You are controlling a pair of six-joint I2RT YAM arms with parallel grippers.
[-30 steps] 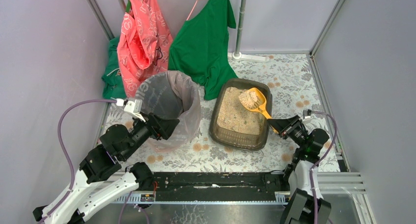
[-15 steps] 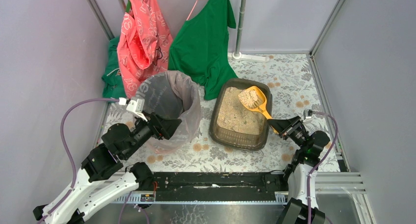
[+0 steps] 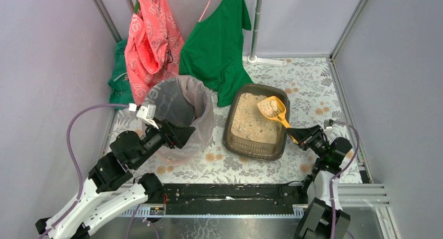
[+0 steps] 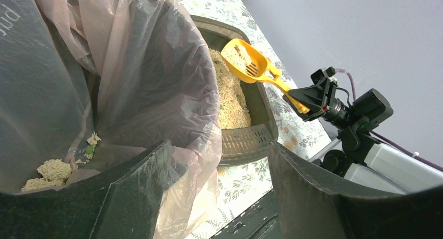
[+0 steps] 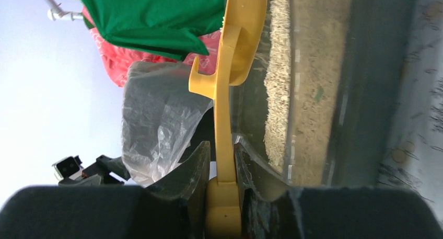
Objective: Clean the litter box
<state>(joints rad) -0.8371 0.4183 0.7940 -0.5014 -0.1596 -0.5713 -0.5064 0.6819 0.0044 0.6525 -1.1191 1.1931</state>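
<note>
The litter box (image 3: 249,147), a dark shallow tray of beige litter, lies right of centre on the floral mat. My right gripper (image 3: 296,134) is shut on the handle of a yellow slotted scoop (image 3: 272,108), held above the tray's far right part with a clump in its bowl. In the right wrist view the fingers clamp the scoop handle (image 5: 225,118) beside the litter box (image 5: 360,82). My left gripper (image 3: 180,137) is open at the near right rim of the round lined bin (image 3: 177,111). A fold of the bag liner (image 4: 172,197) hangs against its left finger; the right finger stands apart.
Clumps of litter (image 4: 49,172) lie in the bin's bag. A pink garment (image 3: 151,37) and a green shirt (image 3: 217,45) hang at the back, beside a metal pole (image 3: 256,24). Grey walls close both sides. A black rail (image 3: 224,194) runs along the near edge.
The scoop has barely moved over the tray, and its load looks about the same. The left gripper has barely moved beside the bin.
</note>
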